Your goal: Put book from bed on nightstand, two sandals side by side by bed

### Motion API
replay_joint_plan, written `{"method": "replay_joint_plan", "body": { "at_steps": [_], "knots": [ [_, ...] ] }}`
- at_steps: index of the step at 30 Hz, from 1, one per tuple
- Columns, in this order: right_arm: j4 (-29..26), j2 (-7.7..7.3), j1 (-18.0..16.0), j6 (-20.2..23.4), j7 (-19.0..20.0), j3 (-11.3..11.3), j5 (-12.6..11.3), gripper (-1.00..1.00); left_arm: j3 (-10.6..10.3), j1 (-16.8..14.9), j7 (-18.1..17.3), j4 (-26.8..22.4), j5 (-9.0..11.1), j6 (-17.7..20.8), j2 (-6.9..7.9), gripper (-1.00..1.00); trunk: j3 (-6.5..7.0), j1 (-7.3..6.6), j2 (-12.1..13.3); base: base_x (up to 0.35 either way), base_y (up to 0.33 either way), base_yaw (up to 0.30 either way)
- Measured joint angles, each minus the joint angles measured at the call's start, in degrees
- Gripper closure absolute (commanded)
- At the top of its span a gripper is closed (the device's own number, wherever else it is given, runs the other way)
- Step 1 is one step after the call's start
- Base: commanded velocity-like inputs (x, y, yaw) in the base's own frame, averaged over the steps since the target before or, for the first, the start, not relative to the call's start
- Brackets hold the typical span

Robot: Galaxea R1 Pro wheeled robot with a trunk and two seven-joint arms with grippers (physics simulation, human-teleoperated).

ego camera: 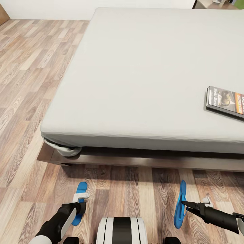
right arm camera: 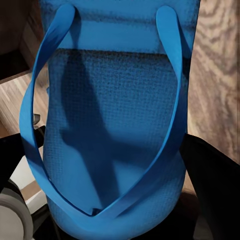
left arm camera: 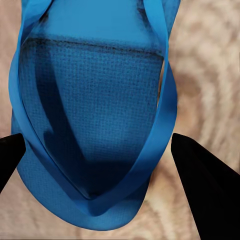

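Still unmoved, the book (ego camera: 225, 101) lies on the bed (ego camera: 135, 74), while my right gripper (ego camera: 184, 204) grasps one sandal (ego camera: 180, 203) tilted on edge beside it and my left gripper (ego camera: 80, 206) stands spread over the other sandal (ego camera: 80, 189).

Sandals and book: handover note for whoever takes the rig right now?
Left gripper: over the left sandal on the floor; wrist view shows the fingers open either side of it.
Right gripper: at the right sandal, which stands on edge; grip state unclear.
Book: on the bed, near its right side.
Done: nothing finished.
Left: set both sandals flat, side by side, beside the bed; move the book to a nightstand.
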Motion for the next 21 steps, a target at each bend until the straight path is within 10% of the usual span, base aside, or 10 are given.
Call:
{"method": "replay_joint_plan", "body": {
  "at_steps": [21],
  "knots": [
    [0.0, 0.00, 0.0, 0.0, 0.0, 0.0, -0.1, 1.00, -0.1, 0.0, 0.0, -0.1, 0.0, -0.1, -0.02, 1.00, -0.23, 0.02, 0.0, 0.000, 0.000, 0.000]
  ]
}}
